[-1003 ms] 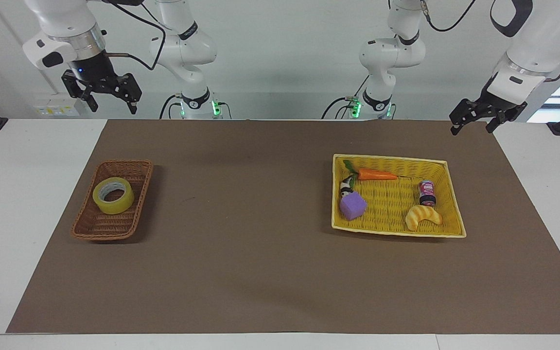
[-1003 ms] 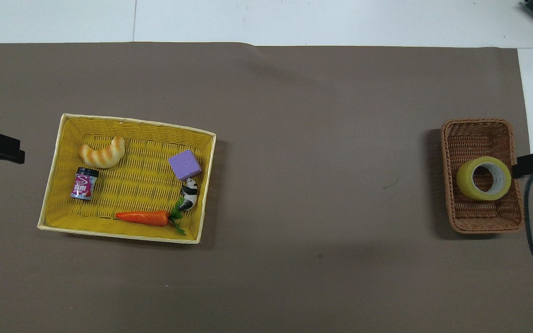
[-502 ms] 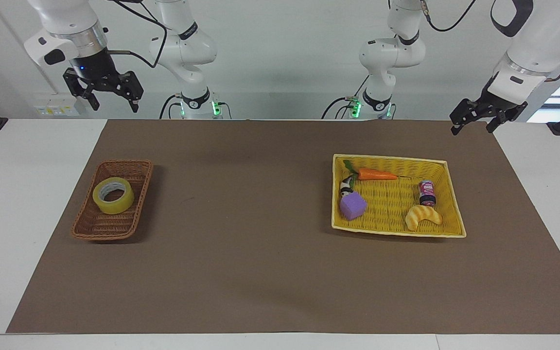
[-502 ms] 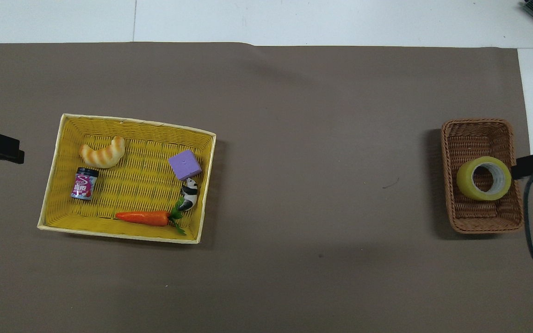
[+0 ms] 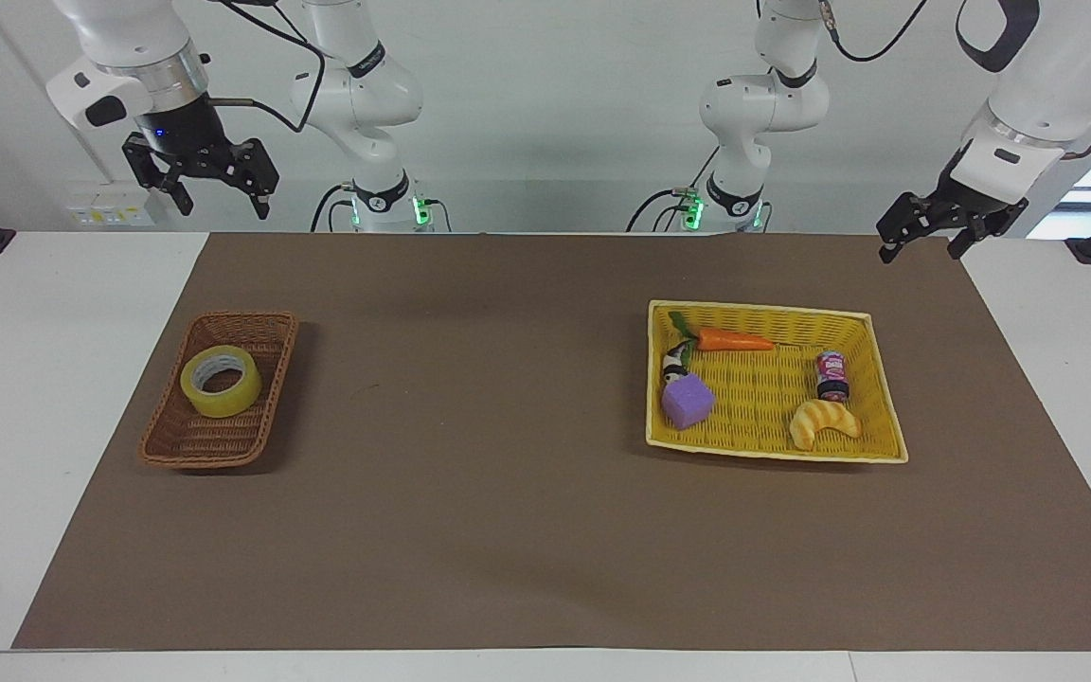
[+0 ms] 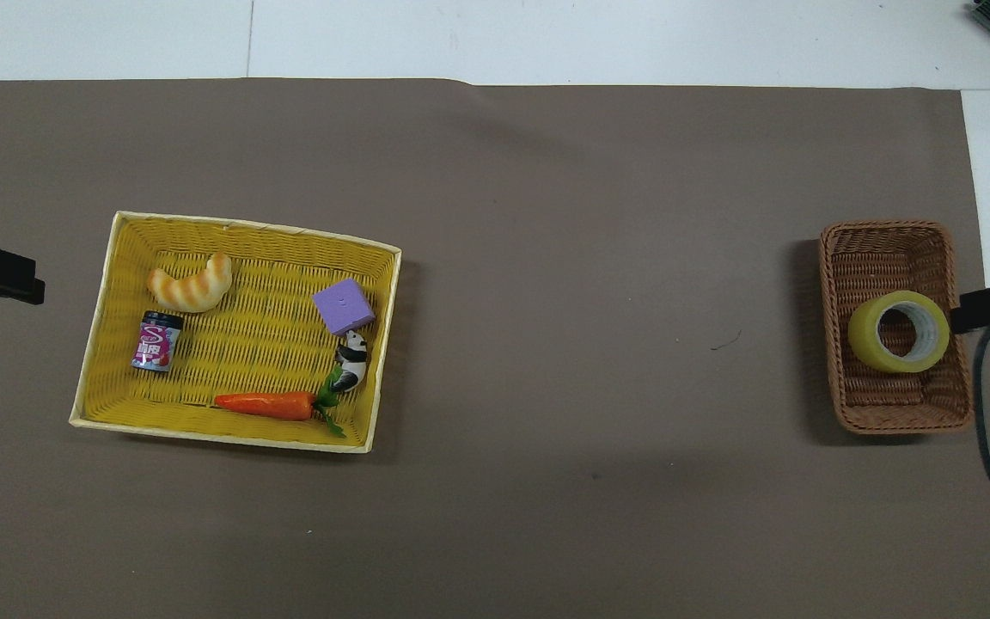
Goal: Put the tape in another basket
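Since a second ago the right gripper [image 5: 204,188] has moved a little on the level and now hangs high beside the wicker basket at the right arm's end, jaws apart and empty; nothing else has shifted. The left gripper [image 5: 924,233] waits over the middle of the brown mat's [image 5: 508,530] edge at the left arm's end, jaws also apart and empty. The tape [image 5: 221,380] lies flat in the brown wicker basket [image 5: 187,440], core ring upward, near the middle. Well apart, toward the left arm's end, the yellow basket [image 5: 872,379] holds a carrot [image 5: 733,340], a panda figure [image 5: 673,364], a purple block [image 5: 688,401], a small can [image 5: 831,374] and a croissant [image 5: 822,421]. The facing view shows both arms in part, with green lights at their bases; the overhead view catches only dark gripper tips at its side edges and a cable loop [image 6: 989,430] beside the wicker basket. The mat covers most of the white table [image 5: 25,379]; a pale wall stands past the arms.
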`<state>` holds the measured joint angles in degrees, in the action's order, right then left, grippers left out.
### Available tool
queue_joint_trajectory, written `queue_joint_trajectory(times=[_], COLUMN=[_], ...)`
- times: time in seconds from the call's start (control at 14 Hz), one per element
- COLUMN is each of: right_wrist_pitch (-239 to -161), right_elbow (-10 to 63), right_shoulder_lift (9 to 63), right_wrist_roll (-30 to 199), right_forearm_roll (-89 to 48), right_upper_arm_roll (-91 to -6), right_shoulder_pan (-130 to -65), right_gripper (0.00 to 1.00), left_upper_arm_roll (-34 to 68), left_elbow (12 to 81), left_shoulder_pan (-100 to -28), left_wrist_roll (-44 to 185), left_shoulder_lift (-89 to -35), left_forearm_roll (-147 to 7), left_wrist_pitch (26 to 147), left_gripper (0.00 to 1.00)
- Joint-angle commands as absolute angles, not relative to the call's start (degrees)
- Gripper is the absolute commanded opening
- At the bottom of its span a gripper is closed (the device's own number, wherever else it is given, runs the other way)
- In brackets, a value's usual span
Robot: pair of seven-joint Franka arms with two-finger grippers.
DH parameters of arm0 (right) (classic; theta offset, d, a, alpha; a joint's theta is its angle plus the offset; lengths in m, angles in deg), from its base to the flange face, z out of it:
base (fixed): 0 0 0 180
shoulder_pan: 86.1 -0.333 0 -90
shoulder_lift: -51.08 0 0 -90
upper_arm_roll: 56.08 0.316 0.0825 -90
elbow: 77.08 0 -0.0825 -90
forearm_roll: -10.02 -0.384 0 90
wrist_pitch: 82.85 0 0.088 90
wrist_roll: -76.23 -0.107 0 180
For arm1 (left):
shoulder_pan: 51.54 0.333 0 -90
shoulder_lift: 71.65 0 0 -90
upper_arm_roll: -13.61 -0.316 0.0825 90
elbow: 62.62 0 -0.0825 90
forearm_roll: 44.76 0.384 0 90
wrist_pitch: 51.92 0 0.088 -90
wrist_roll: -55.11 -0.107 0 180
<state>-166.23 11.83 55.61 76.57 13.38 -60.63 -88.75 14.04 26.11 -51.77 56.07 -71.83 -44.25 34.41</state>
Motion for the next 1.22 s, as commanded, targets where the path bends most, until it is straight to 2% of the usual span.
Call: queue_joint_trajectory(times=[0.0,1.15], right_wrist_pitch=[-166.08,-165.03], right_elbow=[12.13,13.44], right_shoulder_lift=[56.27,57.14], right_wrist_roll=[77.72,78.16], right_forearm_roll=[12.39,9.58], right_upper_arm_roll=[-60.66,-60.48], right_shoulder_pan=[-88.21,-88.29], right_gripper=[1.00,1.00], left_upper_arm_roll=[14.66,14.66], left_elbow=[26.33,26.41], left_shoulder_pan=[-50.84,-50.84], left_wrist_roll=[55.90,55.90], left_shoulder_lift=[-72.44,-72.44], left_forearm_roll=[-43.18,-43.18], left_wrist_pitch=[34.74,34.65], left_gripper=[1.00,1.00])
